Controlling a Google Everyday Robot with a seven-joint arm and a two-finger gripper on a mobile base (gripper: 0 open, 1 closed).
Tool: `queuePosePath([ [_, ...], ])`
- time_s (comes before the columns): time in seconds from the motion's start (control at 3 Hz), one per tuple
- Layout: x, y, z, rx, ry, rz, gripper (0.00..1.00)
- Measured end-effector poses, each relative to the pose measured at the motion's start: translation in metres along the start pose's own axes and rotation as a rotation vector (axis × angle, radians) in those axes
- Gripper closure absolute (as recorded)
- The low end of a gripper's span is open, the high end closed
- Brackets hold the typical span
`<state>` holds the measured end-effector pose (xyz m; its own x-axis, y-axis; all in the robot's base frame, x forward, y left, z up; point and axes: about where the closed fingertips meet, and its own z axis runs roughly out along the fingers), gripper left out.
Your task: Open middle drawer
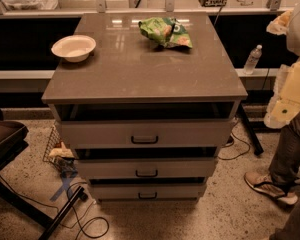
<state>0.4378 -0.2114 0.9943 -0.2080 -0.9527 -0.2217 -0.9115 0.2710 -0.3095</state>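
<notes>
While gripper [281, 113] hangs far right, middle drawer [146, 168] lies well apart.

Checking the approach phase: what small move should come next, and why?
Probably swing the tool, which hangs right of the cabinet, toward the handle of the middle drawer; that handle is untouched and the tool is far from it.
</notes>
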Motion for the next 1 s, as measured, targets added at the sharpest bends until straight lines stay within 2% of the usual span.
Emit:
queuePosePath([
  [0.67, 0.0, -0.003, 0.004, 0.011, -0.019, -0.004, 0.0],
  [1.0, 0.01, 0.015, 0.029, 0.05, -0.084, -0.023, 0.0],
])
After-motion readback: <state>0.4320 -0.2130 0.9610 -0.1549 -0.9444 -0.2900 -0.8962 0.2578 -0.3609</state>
